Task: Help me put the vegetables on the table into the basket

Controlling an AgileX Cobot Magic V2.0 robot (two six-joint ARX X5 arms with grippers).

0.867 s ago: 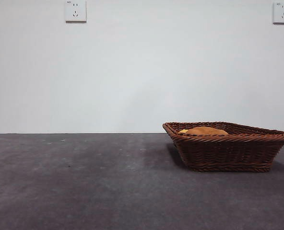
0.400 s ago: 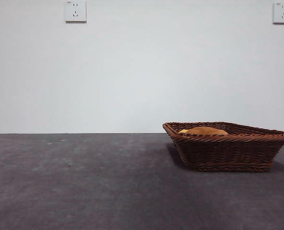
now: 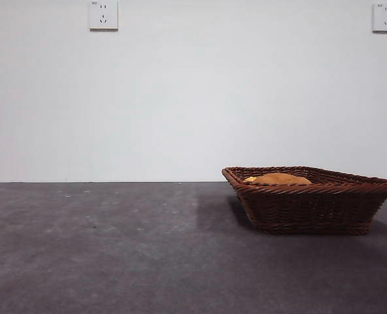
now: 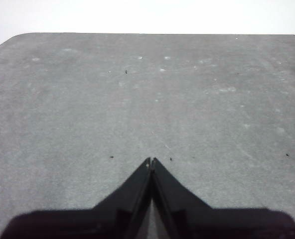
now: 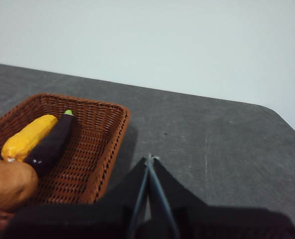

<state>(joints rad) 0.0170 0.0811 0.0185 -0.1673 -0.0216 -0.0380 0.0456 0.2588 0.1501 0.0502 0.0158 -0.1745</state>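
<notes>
1. Right wrist view shows all three vegetables lying inside the basket [image 5: 95, 144]: one corn cob [image 5: 29, 136], one eggplant [image 5: 52, 143] pressed alongside it, and one potato [image 5: 8, 183] at the near end.
2. From the front view the basket [image 3: 311, 208] sits right of centre on the table [image 3: 115, 248], and only the potato's top [image 3: 277, 178] and a sliver of yellow show above the rim.
3. Right gripper [image 5: 148, 160] hangs outside the basket over bare table, its jaws pressed together and holding nothing.
4. Left gripper [image 4: 151, 162] waits over bare table on the left, jaws likewise closed and empty.
5. Judging by this, the task looks finished, as no vegetable is left on the table.
6. Risk: the right arm is higher than the basket and clear of its wall, but a careless low sweep towards it could nudge or drag the light wicker.
7. Risk: a knock could tip the potato against the rim, though the flared sides should contain it.
8. Count: one basket, three vegetables, two grippers, two wall sockets [image 3: 102, 14].
</notes>
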